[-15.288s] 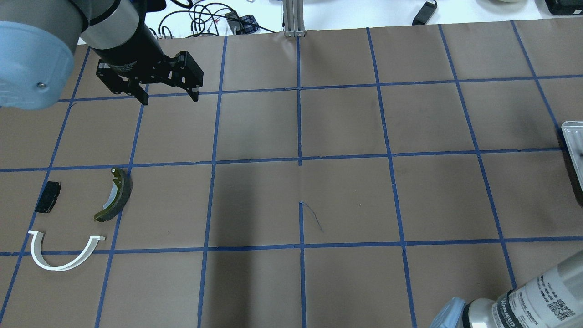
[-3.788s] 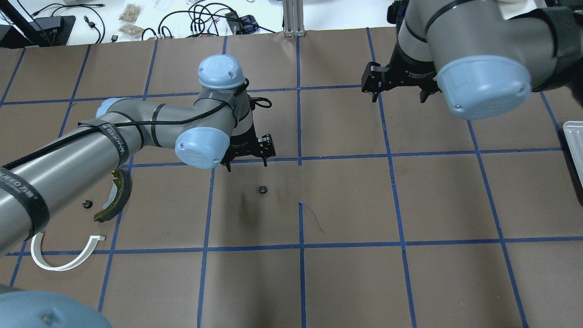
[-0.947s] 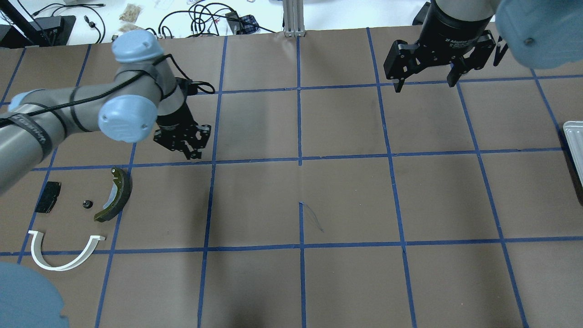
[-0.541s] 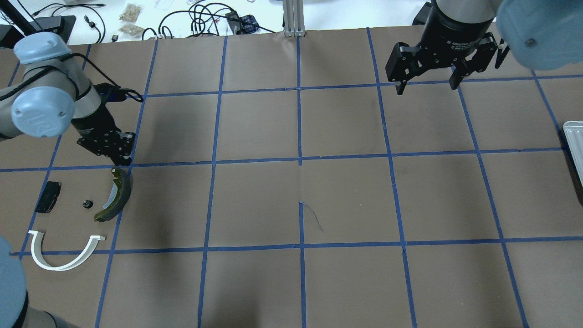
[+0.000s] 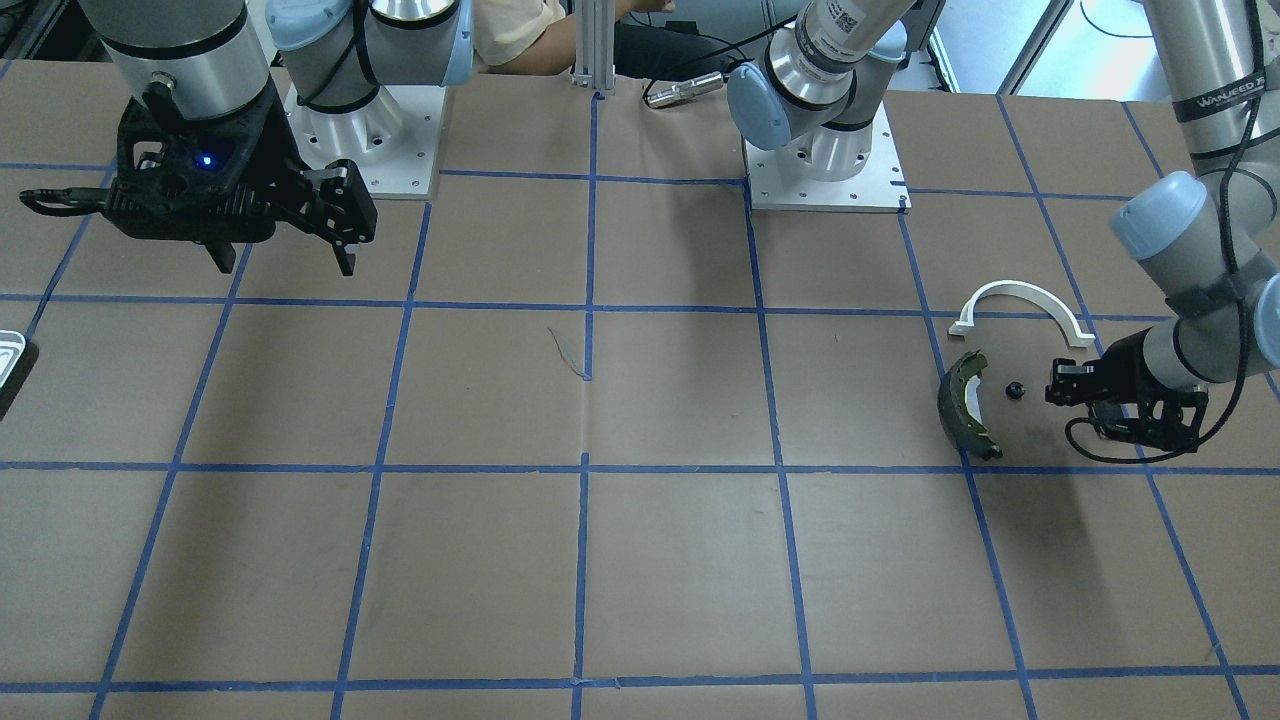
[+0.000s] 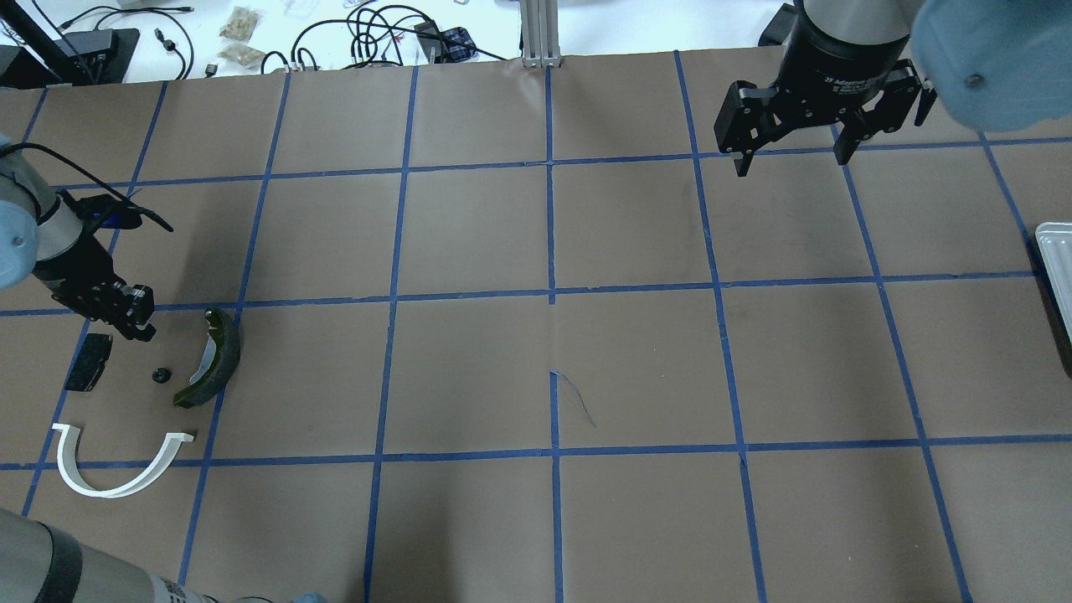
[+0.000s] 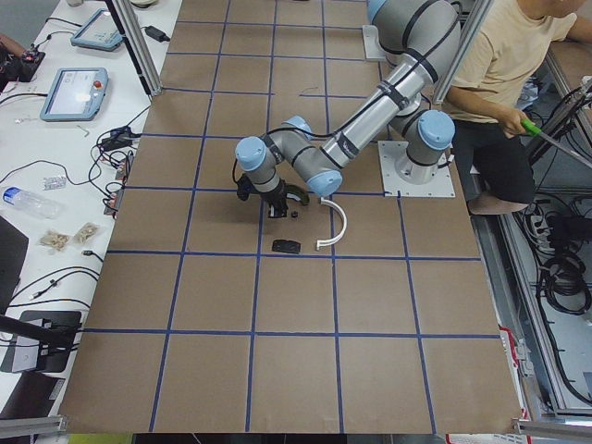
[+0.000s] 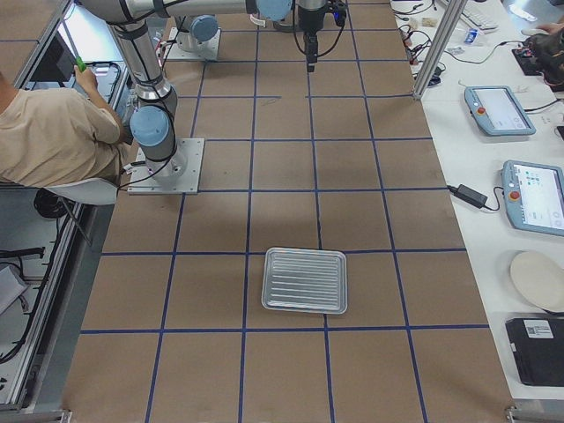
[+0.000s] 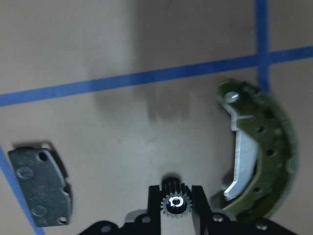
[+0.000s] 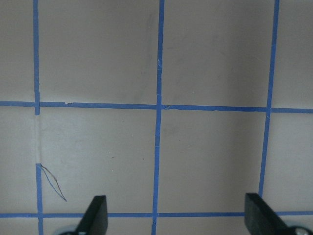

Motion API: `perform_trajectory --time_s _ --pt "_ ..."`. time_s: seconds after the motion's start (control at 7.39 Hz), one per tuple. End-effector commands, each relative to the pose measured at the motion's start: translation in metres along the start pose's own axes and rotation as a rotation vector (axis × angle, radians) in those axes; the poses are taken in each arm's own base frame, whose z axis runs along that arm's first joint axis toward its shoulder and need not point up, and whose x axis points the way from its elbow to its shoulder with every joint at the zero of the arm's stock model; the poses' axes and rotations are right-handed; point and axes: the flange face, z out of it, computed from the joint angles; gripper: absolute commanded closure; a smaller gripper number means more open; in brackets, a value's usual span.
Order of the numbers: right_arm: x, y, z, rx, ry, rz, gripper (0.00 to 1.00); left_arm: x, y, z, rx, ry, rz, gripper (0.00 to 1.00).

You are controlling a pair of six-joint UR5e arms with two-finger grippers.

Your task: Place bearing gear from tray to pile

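My left gripper (image 9: 175, 204) is shut on a small black bearing gear (image 9: 174, 200) and holds it low over the pile. In the overhead view the left gripper (image 6: 134, 328) is just above the black pad (image 6: 88, 362). Another small gear (image 6: 157, 375) lies on the table between the pad and the olive brake shoe (image 6: 213, 360). The white half-ring arch (image 6: 117, 466) lies nearer the robot. My right gripper (image 6: 791, 164) is open and empty, high at the far right. The tray (image 6: 1053, 251) shows only a corner at the right edge; the exterior right view shows the tray (image 8: 305, 280) empty.
The table is brown paper with a blue tape grid. Cables and small items lie beyond its far edge (image 6: 377, 38). A person sits behind the robot's bases (image 5: 520, 30). A metal post (image 6: 536, 33) stands at the far middle edge.
My left arm has swung left and down, from the middle-left squares to just over the pile, with the gear in its fingers. The right gripper has risen and moved away from the tray.
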Motion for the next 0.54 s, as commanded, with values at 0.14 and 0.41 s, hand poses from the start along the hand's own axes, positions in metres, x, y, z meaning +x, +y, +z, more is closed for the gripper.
perform_trajectory --time_s 0.14,0.41 --pt "0.001 0.001 0.001 -0.002 0.018 -0.002 0.0 -0.002 0.007 0.015 0.001 -0.007 0.011 0.27" --pt "0.001 0.001 0.002 -0.004 0.018 0.0 0.0 -0.007 0.013 0.004 0.006 -0.023 -0.001 0.0"
